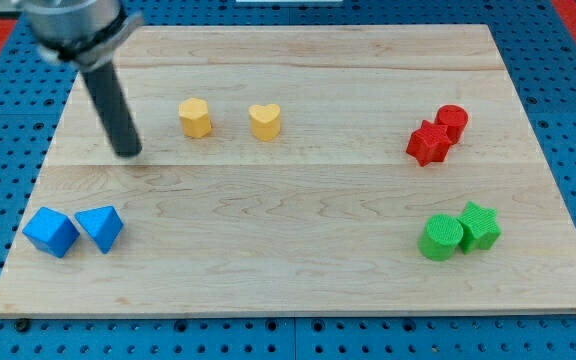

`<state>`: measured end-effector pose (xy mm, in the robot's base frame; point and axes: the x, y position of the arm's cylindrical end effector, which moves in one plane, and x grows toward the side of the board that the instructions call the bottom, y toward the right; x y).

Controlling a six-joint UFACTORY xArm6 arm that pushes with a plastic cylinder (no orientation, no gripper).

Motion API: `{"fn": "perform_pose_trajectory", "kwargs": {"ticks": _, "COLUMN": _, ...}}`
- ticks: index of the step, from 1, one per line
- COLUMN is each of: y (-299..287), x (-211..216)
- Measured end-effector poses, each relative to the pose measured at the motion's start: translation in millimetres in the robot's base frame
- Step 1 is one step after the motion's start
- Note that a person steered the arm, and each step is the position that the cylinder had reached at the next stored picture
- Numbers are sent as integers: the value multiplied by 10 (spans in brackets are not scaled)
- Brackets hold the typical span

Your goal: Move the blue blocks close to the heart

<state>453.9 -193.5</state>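
Two blue blocks lie side by side at the view's lower left: a blue cube (pixel 50 232) and a blue triangular block (pixel 100 227) just to its right. A yellow heart (pixel 264 121) sits above the middle of the board, with a yellow hexagonal block (pixel 195 117) to its left. My tip (pixel 128 152) rests on the board at the upper left, above the blue blocks and left of the yellow hexagonal block, touching no block.
A red star (pixel 428 143) and a red cylinder (pixel 452 122) touch at the upper right. A green cylinder (pixel 439 238) and a green star (pixel 479 226) touch at the lower right. The wooden board (pixel 298 280) lies on a blue perforated table.
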Motion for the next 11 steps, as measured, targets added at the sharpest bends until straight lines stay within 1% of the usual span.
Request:
{"fn": "perform_pose_trajectory", "kwargs": {"ticks": 1, "y": -330, "x": 266}}
{"fn": "perform_pose_trajectory", "kwargs": {"ticks": 2, "y": -1090, "x": 303}}
{"fn": "perform_pose_trajectory", "kwargs": {"ticks": 3, "y": -1115, "x": 688}}
{"fn": "perform_pose_trajectory", "kwargs": {"ticks": 4, "y": -802, "x": 946}}
{"fn": "perform_pose_trajectory", "kwargs": {"ticks": 6, "y": 331, "x": 981}}
{"fn": "perform_pose_trajectory", "kwargs": {"ticks": 7, "y": 640, "x": 868}}
{"fn": "perform_pose_trajectory", "kwargs": {"ticks": 10, "y": 693, "x": 145}}
{"fn": "perform_pose_trajectory", "kwargs": {"ticks": 11, "y": 737, "x": -9}}
